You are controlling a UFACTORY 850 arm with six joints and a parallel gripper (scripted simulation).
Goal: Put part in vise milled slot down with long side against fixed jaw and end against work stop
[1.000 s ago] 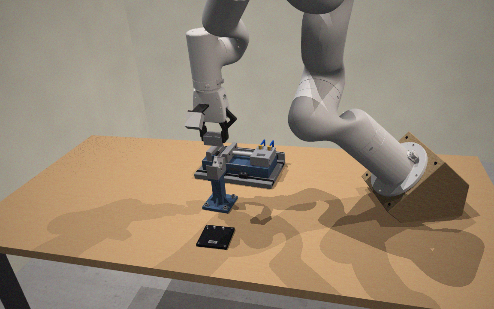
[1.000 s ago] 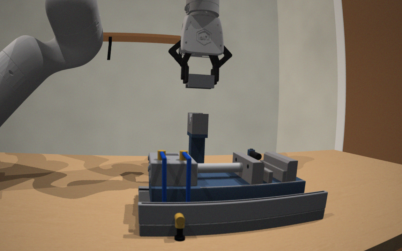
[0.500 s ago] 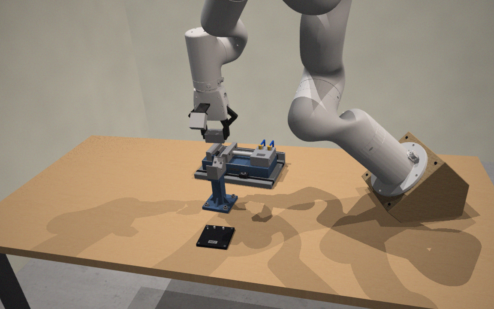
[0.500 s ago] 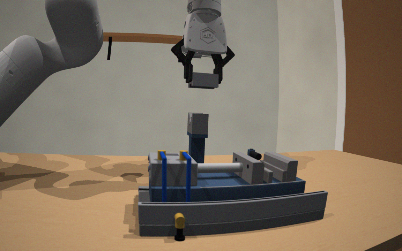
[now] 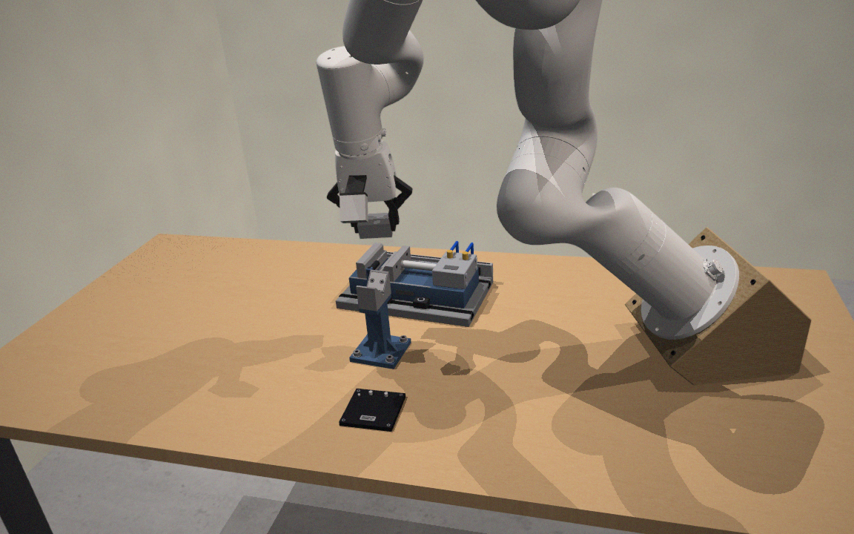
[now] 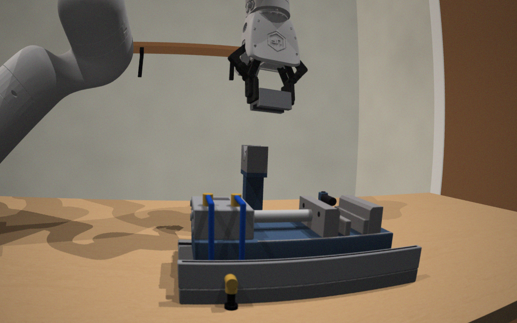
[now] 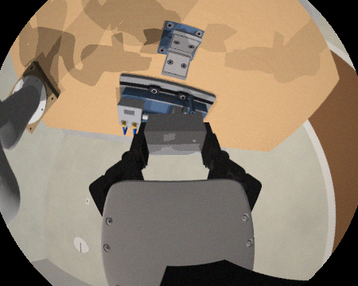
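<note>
The jaws of the black-fingered gripper are closed on the grey rectangular metal block, which is held tipped between them and carried high in the air. In the exterior view a narrower stepped band is seen along the block's underside; whether that is the milled slot cannot be told.

The block hangs high, short of the blue-based open vise, not over the gap before the grey fixed jaw. The step in hand is judged to be the carry to the vise. It would be done well if the block were brought squarely over the gap, its long side parallel to the fixed jaw, lowered straight onto the low bars, then eased toward the fixed jaw and the short black work-stop rod.

Beyond stand the grey V-block on its blue pedestal and the black square infeed plate, now bare, on the wooden desk.
</note>
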